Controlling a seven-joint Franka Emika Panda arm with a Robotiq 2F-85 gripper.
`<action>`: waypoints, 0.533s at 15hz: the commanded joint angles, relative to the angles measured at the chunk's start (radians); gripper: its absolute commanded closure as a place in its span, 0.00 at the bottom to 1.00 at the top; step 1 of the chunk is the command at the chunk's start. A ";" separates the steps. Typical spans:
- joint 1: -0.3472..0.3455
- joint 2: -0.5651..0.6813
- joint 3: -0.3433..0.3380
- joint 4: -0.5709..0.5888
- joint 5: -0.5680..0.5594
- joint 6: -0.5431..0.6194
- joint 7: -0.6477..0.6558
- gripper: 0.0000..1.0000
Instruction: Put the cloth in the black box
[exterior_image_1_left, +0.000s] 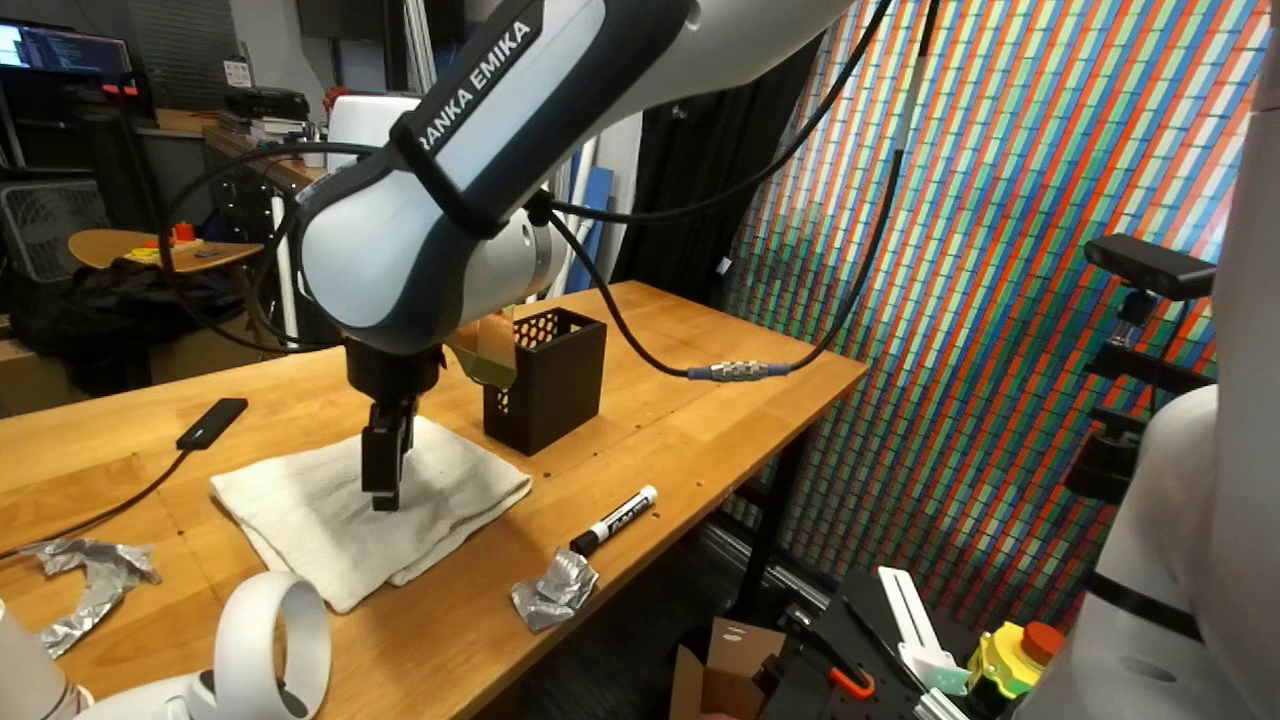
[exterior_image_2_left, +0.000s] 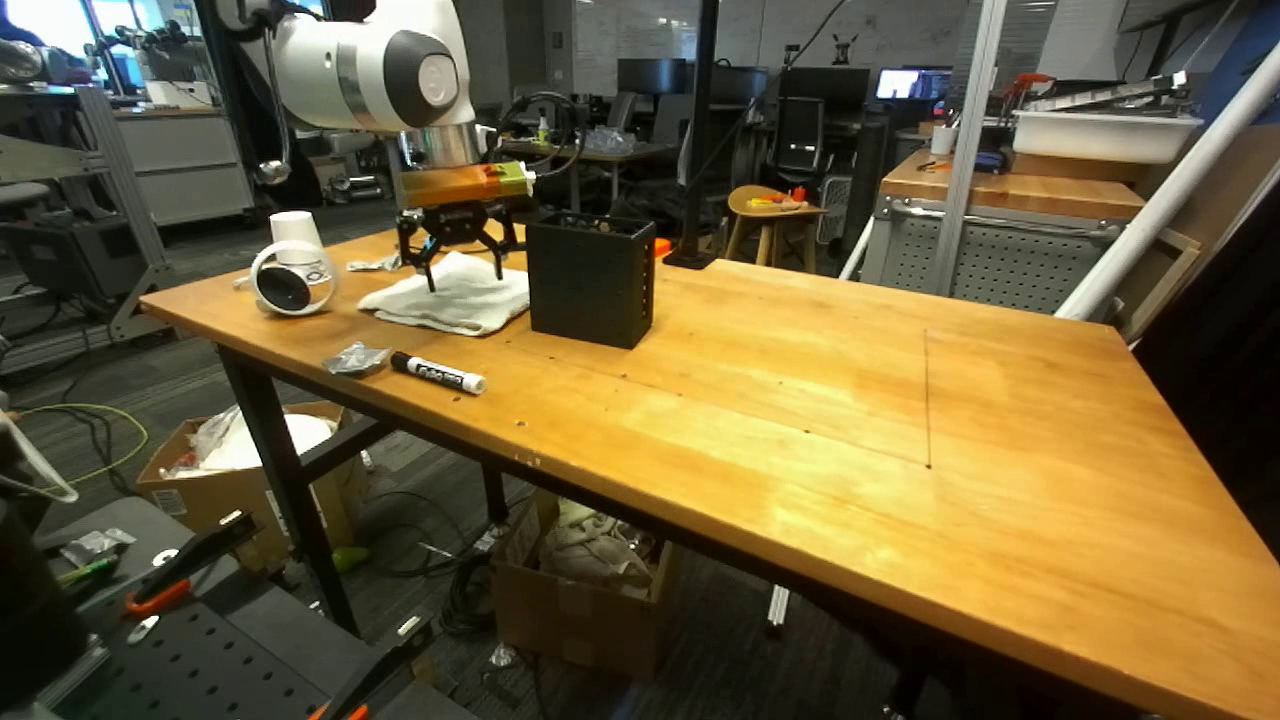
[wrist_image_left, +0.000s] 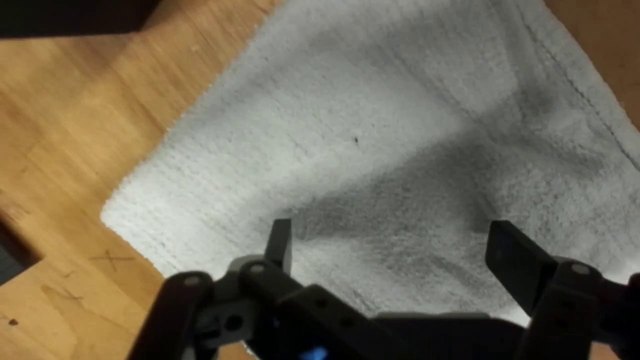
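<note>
While the bench (exterior_image_2_left: 205, 295) carries the white cloth (exterior_image_2_left: 455, 312), folded and unheld, your pincer (exterior_image_2_left: 465, 283) stands over it with jaws well apart; whether they touch it is unclear. Press down gently before closing, so you pinch a thick fold, then lift high enough to clear the black box (exterior_image_2_left: 588, 287), at the cloth's 3 o'clock in an exterior view.
</note>
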 joint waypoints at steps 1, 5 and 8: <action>-0.030 0.043 0.015 0.039 -0.066 -0.015 -0.023 0.00; -0.039 0.053 0.031 0.035 -0.068 -0.065 -0.039 0.11; -0.037 0.032 0.035 0.029 -0.051 -0.125 -0.022 0.41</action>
